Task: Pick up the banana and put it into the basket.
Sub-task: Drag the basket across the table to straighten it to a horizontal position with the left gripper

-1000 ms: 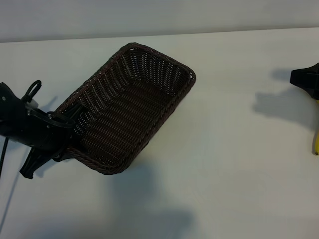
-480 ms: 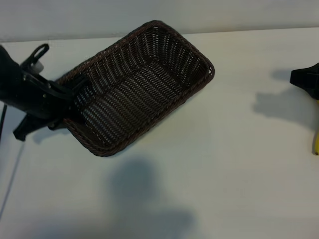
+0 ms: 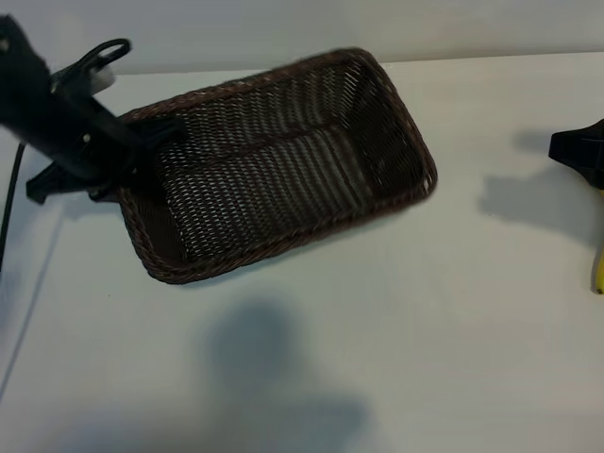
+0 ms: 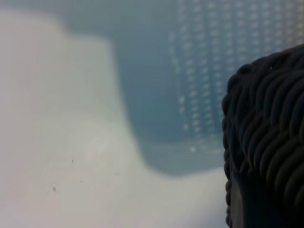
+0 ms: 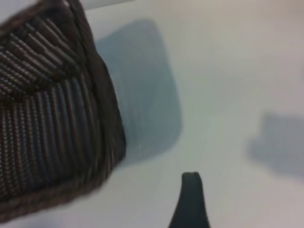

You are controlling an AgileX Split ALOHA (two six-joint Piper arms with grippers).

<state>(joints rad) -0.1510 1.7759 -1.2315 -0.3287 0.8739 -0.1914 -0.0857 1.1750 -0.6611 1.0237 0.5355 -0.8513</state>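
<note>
A rectangular dark brown woven wicker basket (image 3: 283, 165) with rounded corners and a braided rim hangs tilted above a plain white table (image 3: 425, 330), its open side facing the exterior camera and its shadow falling on the tabletop beneath it. The black left gripper (image 3: 140, 149) pinches the basket's left short end, its fingers narrowed onto the woven rim and wall, with the arm reaching in from the upper left corner. The left wrist view shows only a dark curve of braided rim (image 4: 266, 137) close up, with the basket's dotted shadow on the table beyond.

At the far right edge of the exterior view sits the black right gripper (image 3: 580, 151), only partly in frame; its fingers stand wide apart and hold nothing (one dark fingertip (image 5: 191, 199) shows in the right wrist view, with the basket's right end to one side of it). Just below that gripper, at the right edge, a thin sliver of a smooth bright-yellow banana (image 3: 598, 269) lies on the table, well apart from the basket.
</note>
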